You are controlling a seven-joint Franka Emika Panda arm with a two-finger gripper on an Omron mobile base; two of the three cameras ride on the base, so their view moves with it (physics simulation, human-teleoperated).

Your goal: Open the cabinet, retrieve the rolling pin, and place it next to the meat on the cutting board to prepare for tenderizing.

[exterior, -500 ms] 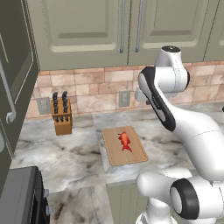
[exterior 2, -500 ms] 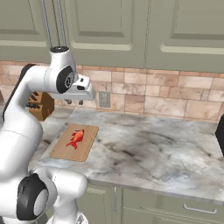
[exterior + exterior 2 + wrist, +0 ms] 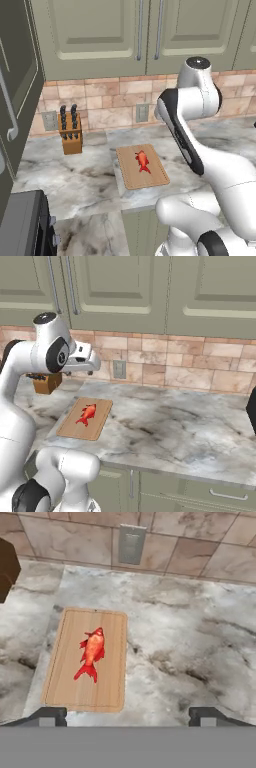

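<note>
Cabinet (image 3: 150, 35): both doors shut, handles vertical at the centre seam, mounted above and behind the tool (image 3: 128, 714). Rolling pin presumably inside.
Tool: jaws wide, empty, aimed down at the worktop (image 3: 190, 647); must rise and tilt up toward the handles.
Board (image 3: 87, 659): on worktop, long axis front to back.
Meat (image 3: 91, 653): on board's middle, bare wood either side.
</note>
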